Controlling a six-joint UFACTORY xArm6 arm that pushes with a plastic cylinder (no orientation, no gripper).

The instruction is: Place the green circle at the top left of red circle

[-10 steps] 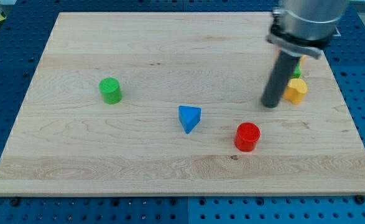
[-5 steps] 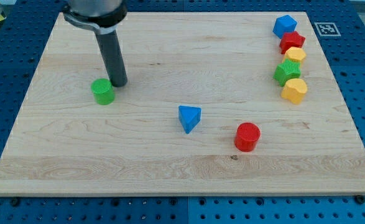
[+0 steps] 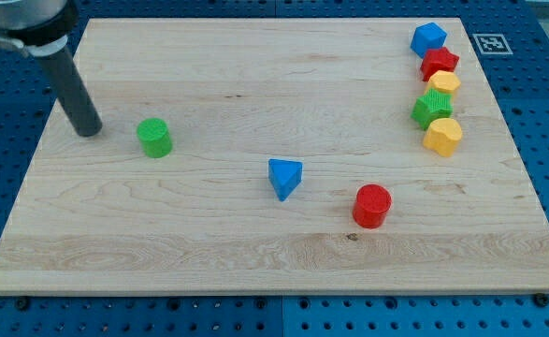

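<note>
Wooden tabletop (image 3: 255,75) carries a small green circle block (image 3: 153,138); my tip (image 3: 88,130), gripperless, sits to its left. An off-centre push could deflect it past the red circle block (image 3: 372,205).

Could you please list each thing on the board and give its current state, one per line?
my tip: on the board, left of the green circle, apart from it
green circle: upright, far left of the red circle, nudged slightly left
red circle: upright, alone near the bottom
blue triangle: between the two circles
blue block, red block, yellow block, green block, yellow hexagon: packed in a column at the right edge
</note>
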